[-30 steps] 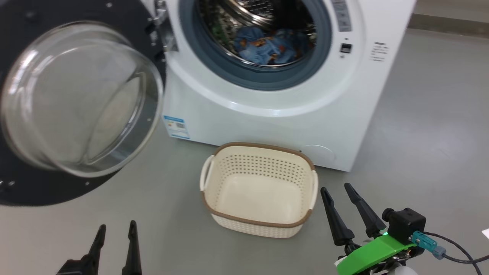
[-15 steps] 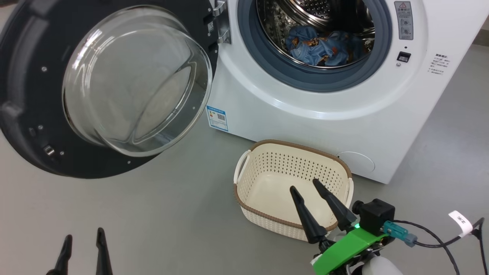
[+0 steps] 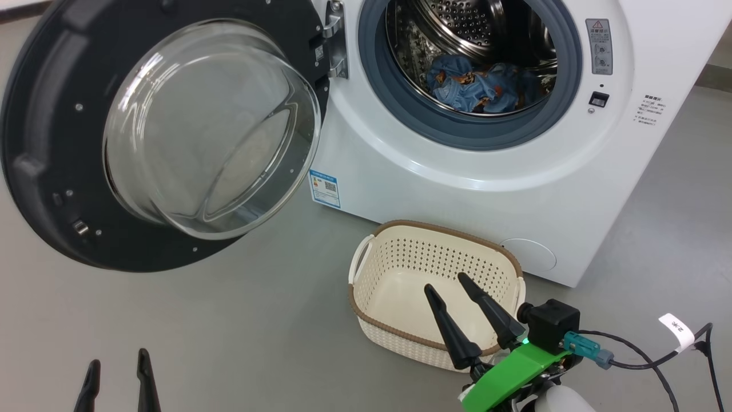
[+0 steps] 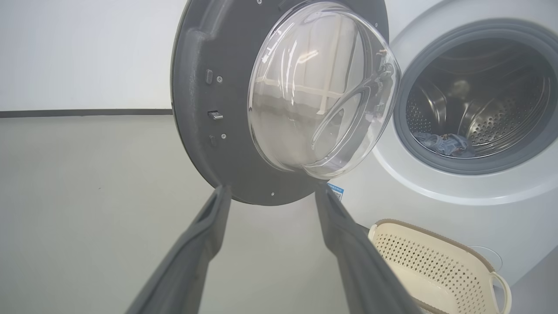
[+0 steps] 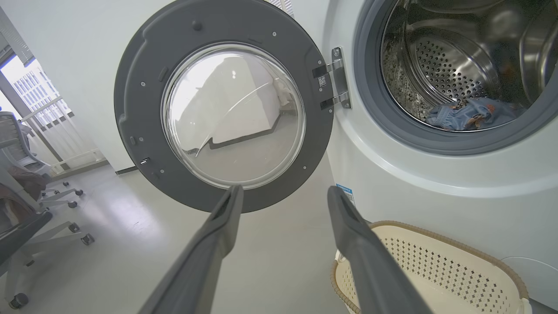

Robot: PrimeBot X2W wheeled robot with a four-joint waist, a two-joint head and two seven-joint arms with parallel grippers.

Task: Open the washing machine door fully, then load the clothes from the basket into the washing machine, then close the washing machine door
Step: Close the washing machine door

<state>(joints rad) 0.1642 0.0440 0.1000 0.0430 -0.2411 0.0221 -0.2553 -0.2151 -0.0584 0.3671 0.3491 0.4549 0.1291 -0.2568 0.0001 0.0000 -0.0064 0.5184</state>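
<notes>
Holding nothing, left tool (image 3: 118,357) and right tool (image 3: 444,281) gape; clothes (image 3: 483,88) lie inside the washing machine (image 3: 457,189).

we see a grey floor (image 3: 171,320) meeting a white wall (image 4: 78,52) along a dark skirting strip (image 4: 78,113). wheeled office chairs (image 5: 17,144) stand by a bright window (image 5: 22,83).

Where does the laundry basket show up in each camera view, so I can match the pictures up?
Head view: basket at lower centre, in front of the washing machine.
Left wrist view: basket in the bottom right corner, cut off by the edge.
Right wrist view: basket at bottom right, also cut off.
Shared landmark: the open washing machine door, up and left of the basket in all three.
</notes>
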